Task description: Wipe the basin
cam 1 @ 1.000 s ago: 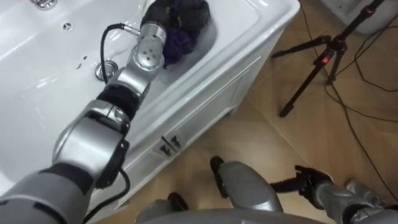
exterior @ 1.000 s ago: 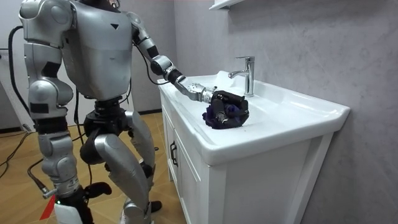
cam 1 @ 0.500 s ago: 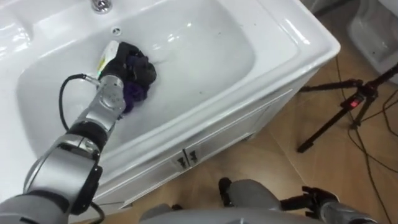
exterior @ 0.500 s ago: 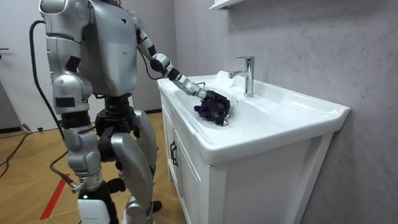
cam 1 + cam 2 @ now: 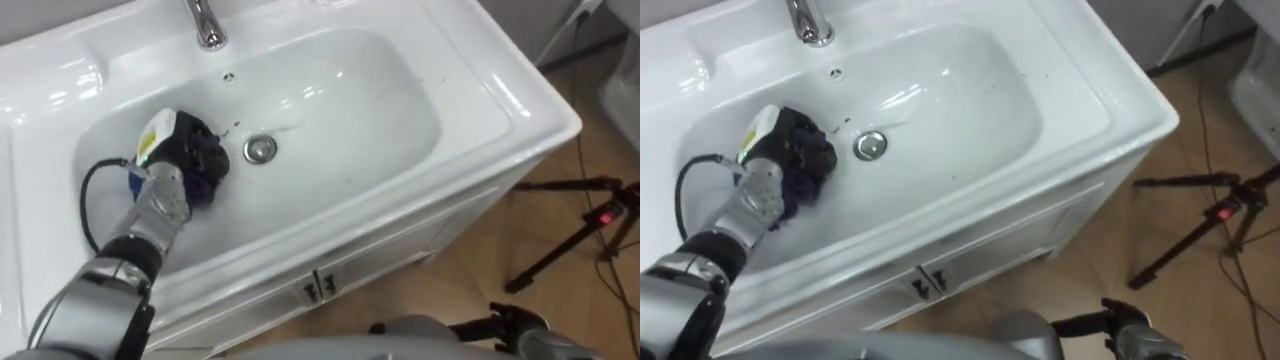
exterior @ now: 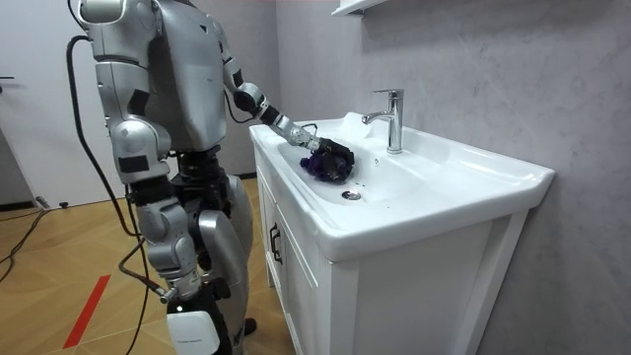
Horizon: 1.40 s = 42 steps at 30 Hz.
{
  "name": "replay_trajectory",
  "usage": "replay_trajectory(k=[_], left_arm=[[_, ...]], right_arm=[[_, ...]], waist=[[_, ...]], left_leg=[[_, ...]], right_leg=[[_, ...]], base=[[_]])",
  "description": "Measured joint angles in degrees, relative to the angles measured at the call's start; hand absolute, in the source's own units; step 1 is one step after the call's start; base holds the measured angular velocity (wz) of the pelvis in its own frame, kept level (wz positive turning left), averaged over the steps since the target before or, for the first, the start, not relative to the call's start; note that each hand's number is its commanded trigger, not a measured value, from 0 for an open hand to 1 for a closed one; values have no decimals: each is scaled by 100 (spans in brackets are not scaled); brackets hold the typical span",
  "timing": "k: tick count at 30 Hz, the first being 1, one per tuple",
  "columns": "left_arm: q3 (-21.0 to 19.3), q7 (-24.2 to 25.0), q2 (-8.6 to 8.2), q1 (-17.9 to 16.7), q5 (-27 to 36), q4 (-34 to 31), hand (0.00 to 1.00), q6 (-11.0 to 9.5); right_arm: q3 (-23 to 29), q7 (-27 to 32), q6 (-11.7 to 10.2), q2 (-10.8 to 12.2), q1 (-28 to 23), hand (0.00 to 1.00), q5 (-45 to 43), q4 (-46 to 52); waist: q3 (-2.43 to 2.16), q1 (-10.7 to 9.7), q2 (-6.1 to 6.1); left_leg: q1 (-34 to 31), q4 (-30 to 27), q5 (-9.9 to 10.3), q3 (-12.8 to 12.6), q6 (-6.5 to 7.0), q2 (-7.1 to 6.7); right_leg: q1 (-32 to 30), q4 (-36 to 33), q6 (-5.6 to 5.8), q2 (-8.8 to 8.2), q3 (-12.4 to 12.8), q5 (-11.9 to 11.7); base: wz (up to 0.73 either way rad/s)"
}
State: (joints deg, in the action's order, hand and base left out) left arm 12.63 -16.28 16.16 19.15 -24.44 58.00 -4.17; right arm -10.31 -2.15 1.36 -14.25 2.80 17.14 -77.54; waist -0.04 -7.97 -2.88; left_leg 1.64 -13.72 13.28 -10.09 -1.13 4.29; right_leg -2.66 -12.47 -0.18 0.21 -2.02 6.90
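1. The counter point(image 5: 50, 75) is a white top with a flat ledge on its left side. The basin point(image 5: 380, 110) is sunk into its middle and takes up most of its width.
2. The left hand point(image 5: 190, 152) is inside the basin, on the left slope and just below the left rim. The arm enters from the lower left and crosses the front edge of the counter.
3. The fingers of the left hand are curled over a bunched purple cloth point(image 5: 203, 188) and press it against the basin wall. The cloth shows under and beside the hand.
4. The drain point(image 5: 260, 149) lies just right of the hand and is not touching it. The faucet point(image 5: 205, 25) stands on the back ledge, above the gap between the hand and the drain.
5. Right of the drain, the basin floor and its right slope are bare up to the right rim.
6. The cabinet point(image 5: 400, 250) under the counter has two closed doors, and its handles meet below the front edge.
7. Past the counter's right corner is wooden floor point(image 5: 470, 290), where a black tripod point(image 5: 590, 228) stands well apart from the cabinet.
8. The right hand point(image 5: 512, 322) is low at the bottom right, over the floor. Its dark fingers can be made out.
9. In the room view, the robot stands upright at the front of the cabinet with its left arm stretched over the rim.
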Motion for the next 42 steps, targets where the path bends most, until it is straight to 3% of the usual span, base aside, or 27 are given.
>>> replay_trajectory(k=[2, 9, 24, 30, 35, 42], left_arm=[[-108, -1, 0, -116, -283, -120, 100, 0], [-109, -217, -1, -608, -275, -433, 100, -2], [-454, -353, -1, -872, -387, -860, 100, 17], [-572, -504, -1, -980, -479, -1599, 100, 157], [-722, -905, 51, -1162, -733, -2359, 100, 187], [-844, -1136, 91, -1221, -1077, -2620, 100, 181]], right_arm=[[104, 65, 0, 5, -25, 0, -114, 2], [175, 223, 2, -2, -69, 0, -302, 35], [659, 270, 71, 87, -182, 0, -800, 197], [692, 199, 72, 125, -196, 0, -860, 198], [718, 215, 63, 122, -245, 0, -883, 198], [714, 164, -120, 120, -400, 0, -859, 206]], waist=[[-1, 28, -2], [-43, 45, -70], [-30, 65, -66], [-28, 215, -81], [-37, 245, -110], [-15, 380, -160]], left_leg=[[110, 65, -12, 81, -20, 0], [513, 299, -21, 132, -34, -2], [634, 317, -45, 319, -73, -7], [580, 291, -48, 433, -78, -16], [574, 302, -49, 597, -76, -46], [584, 315, -48, 625, -75, -72]], right_leg=[[145, 105, -4, 4, -63, 5], [584, 311, -1, 18, -155, 26], [755, 296, -28, 0, -366, 91], [736, 299, -34, -10, -465, 102], [838, 380, -24, -36, -606, 108], [858, 385, -7, -59, -609, 118]], base=[[15], [6], [6], [10], [16], [1]])
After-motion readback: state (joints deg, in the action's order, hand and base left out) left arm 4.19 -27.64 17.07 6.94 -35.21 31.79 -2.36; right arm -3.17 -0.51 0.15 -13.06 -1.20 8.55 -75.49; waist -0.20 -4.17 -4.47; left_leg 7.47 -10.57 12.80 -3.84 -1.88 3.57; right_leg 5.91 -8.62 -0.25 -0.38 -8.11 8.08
